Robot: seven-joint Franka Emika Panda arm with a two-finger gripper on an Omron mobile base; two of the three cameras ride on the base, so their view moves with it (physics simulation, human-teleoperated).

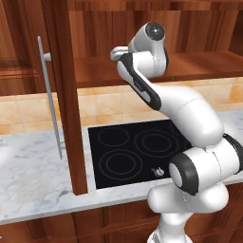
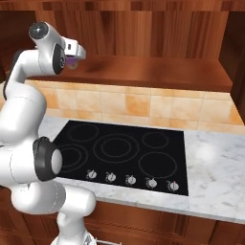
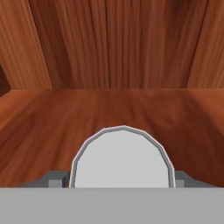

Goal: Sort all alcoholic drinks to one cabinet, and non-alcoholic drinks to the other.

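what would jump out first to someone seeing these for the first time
The big white arm dominates, reaching up over the black cooktop into the open reddish-brown wall cabinet. At its claw a purple can peeks out just above the cabinet shelf; in the hand view its silver top sits between the finger tips. The cabinet's tall open door stands at the left.

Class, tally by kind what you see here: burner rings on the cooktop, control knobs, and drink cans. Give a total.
Burner rings: 5
Knobs: 5
Cans: 1
Total: 11
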